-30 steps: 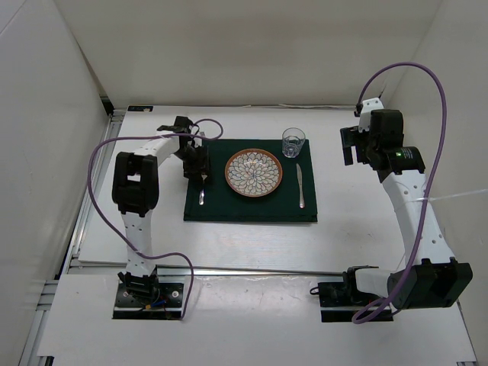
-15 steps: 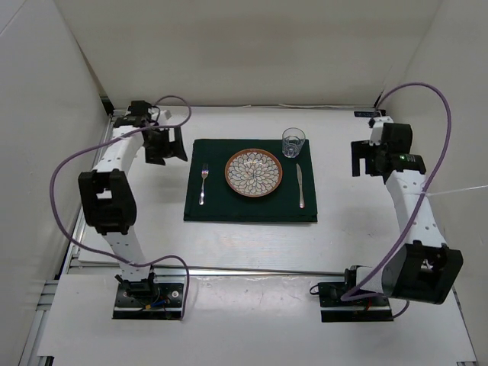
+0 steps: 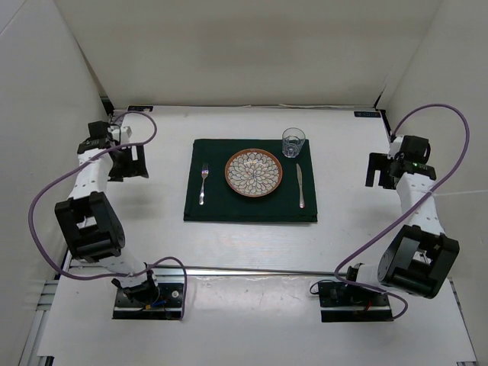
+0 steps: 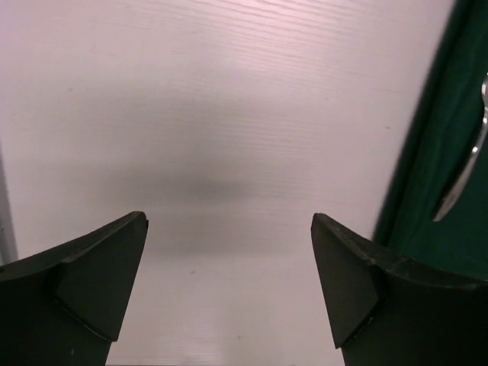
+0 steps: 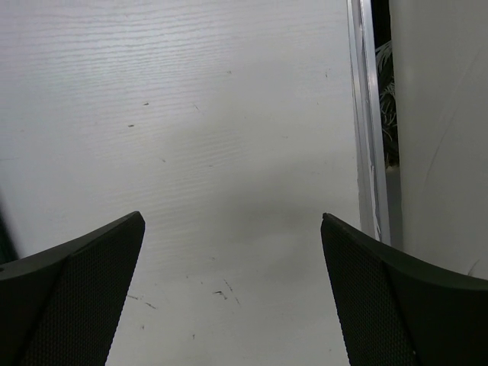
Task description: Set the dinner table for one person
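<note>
Pincers: left pincer (image 3: 126, 162) and right pincer (image 3: 379, 169) wide open, empty | fork (image 3: 203, 183) nearest left, knife (image 3: 301, 185) and glass (image 3: 293, 142) nearest right, plate (image 3: 254, 173) between | both stand aside: setting looks complete

Matt dinner table (image 3: 343, 229), cloth mat (image 3: 252, 207), metal fork (image 3: 203, 183).

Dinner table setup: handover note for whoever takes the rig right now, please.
Left gripper: open, empty, over the matte-white tabletop left of the dark green cloth mat.
Right gripper: open, empty, over the tabletop near its right edge.
Things: round patterned plate on the mat, silver fork left of it, silver knife right of it, clear drinking glass at the mat's far edge beyond the knife.
Done: one place setting looks complete.
Left: nothing obvious; perhaps park the arms.
</note>
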`<state>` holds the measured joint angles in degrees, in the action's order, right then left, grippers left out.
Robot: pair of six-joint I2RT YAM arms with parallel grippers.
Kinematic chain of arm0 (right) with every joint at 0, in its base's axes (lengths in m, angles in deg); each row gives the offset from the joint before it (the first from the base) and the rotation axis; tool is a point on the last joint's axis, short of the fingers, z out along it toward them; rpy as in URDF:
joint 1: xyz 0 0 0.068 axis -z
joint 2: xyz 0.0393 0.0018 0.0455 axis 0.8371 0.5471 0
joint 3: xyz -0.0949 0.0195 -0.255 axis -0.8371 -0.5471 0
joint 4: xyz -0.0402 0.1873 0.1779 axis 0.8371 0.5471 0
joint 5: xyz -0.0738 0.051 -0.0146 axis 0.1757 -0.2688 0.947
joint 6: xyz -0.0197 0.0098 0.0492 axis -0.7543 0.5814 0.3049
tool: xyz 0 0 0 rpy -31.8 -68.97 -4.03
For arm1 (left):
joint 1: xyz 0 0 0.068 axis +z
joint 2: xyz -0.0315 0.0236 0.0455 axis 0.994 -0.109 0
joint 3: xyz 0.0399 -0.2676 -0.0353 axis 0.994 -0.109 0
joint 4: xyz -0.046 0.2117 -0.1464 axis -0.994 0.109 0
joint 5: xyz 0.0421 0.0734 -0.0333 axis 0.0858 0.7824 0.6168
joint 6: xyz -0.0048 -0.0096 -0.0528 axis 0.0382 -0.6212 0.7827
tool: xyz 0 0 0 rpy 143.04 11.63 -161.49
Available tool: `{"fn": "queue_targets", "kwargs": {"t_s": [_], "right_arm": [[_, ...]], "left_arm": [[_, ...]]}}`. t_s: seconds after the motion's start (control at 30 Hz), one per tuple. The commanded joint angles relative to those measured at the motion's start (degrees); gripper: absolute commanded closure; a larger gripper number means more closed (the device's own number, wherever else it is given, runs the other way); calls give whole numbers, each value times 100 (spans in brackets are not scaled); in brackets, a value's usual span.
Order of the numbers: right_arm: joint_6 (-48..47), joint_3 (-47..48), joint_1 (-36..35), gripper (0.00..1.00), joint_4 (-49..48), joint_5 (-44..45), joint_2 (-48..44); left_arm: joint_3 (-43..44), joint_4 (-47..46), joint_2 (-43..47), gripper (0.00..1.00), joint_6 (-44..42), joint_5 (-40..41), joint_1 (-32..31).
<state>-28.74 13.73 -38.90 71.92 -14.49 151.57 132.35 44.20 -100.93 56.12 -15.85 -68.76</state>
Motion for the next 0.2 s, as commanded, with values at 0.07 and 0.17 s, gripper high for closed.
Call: {"fn": "queue_targets", "kwargs": {"t_s": [0.07,0.17], "right_arm": [[41,-15,8,0,-285,-228,-228],[41,-15,8,0,-285,-280,-360]], "left_arm": [[-1,-222,536,0,-165,38,295],[-1,-222,598,0,-165,38,295]]}}
